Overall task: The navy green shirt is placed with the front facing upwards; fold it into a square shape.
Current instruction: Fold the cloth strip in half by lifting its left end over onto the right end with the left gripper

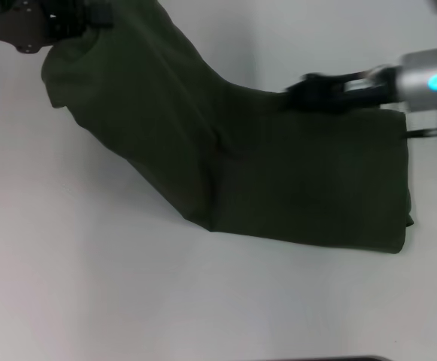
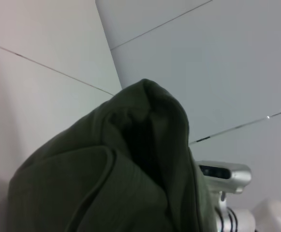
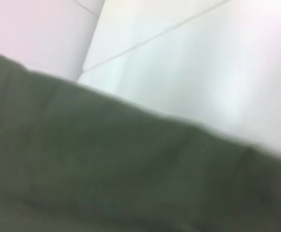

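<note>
The navy green shirt shows only plain dark green cloth, with no lettering in view. Its right part lies flat on the white table. Its left part rises as a broad band to the far left corner, where my left gripper is shut on it. In the left wrist view the bunched cloth hangs close before the camera. My right gripper sits at the shirt's far edge, right of centre, blurred. The right wrist view is filled by green cloth against the pale table.
White table surface surrounds the shirt in front and on the left. The shirt's right edge lies near the right side of the head view. Seams cross the pale surface behind the cloth.
</note>
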You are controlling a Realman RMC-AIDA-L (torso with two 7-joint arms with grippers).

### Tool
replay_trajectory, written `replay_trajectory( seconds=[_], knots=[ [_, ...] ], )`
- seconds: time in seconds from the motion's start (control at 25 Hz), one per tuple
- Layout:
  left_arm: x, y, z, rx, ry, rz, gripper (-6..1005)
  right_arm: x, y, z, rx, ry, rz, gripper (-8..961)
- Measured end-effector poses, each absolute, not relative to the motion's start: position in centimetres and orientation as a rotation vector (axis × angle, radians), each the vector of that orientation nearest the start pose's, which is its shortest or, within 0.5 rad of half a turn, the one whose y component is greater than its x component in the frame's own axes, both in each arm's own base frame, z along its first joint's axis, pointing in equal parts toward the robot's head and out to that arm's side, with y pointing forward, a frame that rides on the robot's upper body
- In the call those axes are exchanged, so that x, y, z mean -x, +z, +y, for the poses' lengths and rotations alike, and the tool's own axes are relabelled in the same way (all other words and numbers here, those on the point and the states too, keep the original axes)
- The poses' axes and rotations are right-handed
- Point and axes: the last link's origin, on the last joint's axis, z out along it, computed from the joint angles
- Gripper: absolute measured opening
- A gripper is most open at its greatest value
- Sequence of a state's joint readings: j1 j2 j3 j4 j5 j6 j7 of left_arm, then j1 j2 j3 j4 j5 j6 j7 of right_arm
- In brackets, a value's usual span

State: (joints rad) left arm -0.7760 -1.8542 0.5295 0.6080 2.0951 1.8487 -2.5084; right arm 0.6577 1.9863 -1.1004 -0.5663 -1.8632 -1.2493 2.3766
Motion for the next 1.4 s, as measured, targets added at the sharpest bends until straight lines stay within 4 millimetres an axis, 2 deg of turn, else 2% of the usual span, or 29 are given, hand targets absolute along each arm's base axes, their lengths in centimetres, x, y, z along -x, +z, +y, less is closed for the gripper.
replay_trajectory(
  seconds=[0.24, 0.44, 0.56, 0.96, 1.16, 1.4],
  knots=[
    [20.7, 9.2, 37.7, 2.528, -0.795, -1.937, 115, -27.2, 4.4, 37.7, 2.374, 0.462, 1.597, 32],
    [20.4, 8.7, 37.7, 2.516, -0.804, -1.978, 116, -28.3, 8.3, 37.5, 2.358, 0.429, 1.577, 32],
    [19.8, 7.9, 37.8, 2.526, -0.808, -1.997, 116, -27.9, 8.9, 37.3, 2.393, 0.388, 1.568, 32],
    [17.4, 5.4, 37.4, 2.611, -0.877, -2.023, 115, -27.2, 7.9, 37.4, 2.441, 0.281, 1.545, 31],
    [16.3, 3.8, 37.3, 2.645, -0.891, -2.029, 115, -27.8, 9.2, 37.4, 2.407, 0.235, 1.546, 32],
    [15.9, 2.5, 37.2, 2.643, -0.891, -2.044, 116, -29.1, 11.1, 38.0, 2.261, 0.239, 1.553, 32]
  ],
)
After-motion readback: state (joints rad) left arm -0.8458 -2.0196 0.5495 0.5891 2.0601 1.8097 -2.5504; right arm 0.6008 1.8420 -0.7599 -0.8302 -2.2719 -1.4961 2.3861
